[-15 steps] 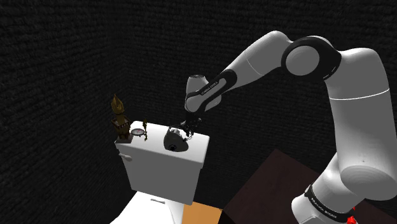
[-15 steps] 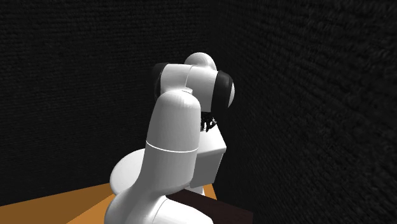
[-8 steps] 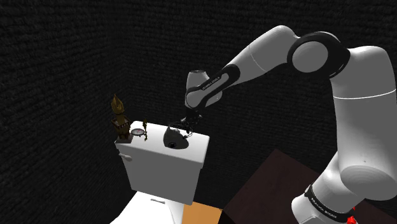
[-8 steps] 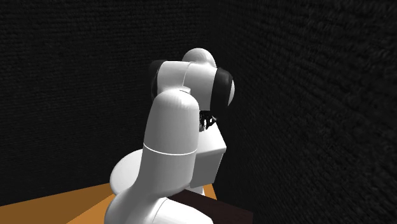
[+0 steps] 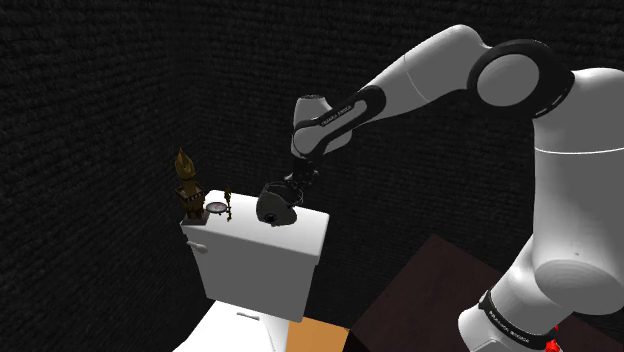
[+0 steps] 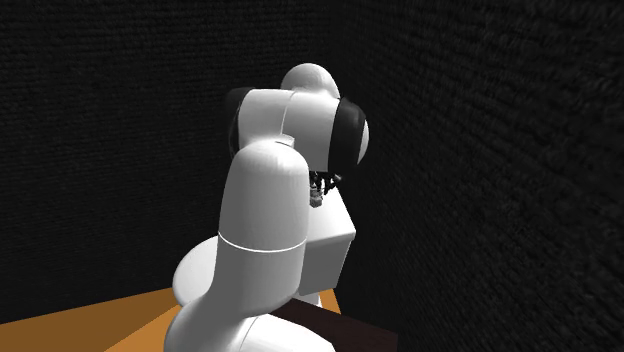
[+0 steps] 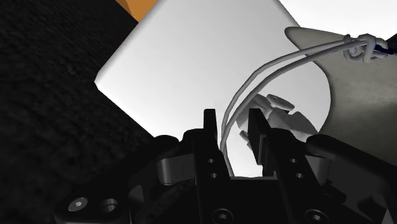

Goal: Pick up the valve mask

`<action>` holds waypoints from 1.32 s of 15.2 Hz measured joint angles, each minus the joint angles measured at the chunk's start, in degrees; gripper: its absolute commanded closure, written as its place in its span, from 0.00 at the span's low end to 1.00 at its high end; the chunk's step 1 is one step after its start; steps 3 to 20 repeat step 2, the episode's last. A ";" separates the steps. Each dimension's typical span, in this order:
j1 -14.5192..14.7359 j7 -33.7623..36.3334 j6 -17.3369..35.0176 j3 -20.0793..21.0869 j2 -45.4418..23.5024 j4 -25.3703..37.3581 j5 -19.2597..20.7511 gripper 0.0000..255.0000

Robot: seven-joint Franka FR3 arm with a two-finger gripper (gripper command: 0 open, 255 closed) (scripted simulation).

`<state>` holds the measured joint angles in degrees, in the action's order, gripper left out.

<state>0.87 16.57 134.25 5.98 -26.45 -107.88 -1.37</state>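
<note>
The valve mask (image 5: pixel 274 205) is a dark grey cup with a round valve and thin white straps. It hangs tilted just above the lid of a white toilet tank (image 5: pixel 262 255). My gripper (image 5: pixel 294 187) sits right above it, shut on the straps. In the wrist view my gripper (image 7: pixel 234 122) clasps the two white strap loops (image 7: pixel 254 83), and the mask's grey shell (image 7: pixel 359 86) dangles beyond the fingers over the white lid (image 7: pixel 191 63). In the second exterior view my gripper (image 6: pixel 320 186) peeks out behind the arm, which hides the mask there.
At the tank lid's far end stand a golden figurine (image 5: pixel 186 185), a small round dial (image 5: pixel 216 208) and a thin little figure (image 5: pixel 230 205). A dark wall rises close behind the tank. The toilet seat (image 5: pixel 235 330), orange floor (image 5: pixel 320 338) and dark stand top (image 5: pixel 420 290) lie below.
The arm has risen and swung slightly towards the shoulder view's right. The mask has come up off the tank lid, tilting as it hangs from the shut fingers.
</note>
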 measured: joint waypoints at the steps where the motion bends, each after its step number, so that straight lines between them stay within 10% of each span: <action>1: 0.01 0.05 -0.66 0.03 0.45 0.21 -0.02 1.00; 20: -0.02 0.03 -0.99 0.03 0.61 0.39 -0.04 1.00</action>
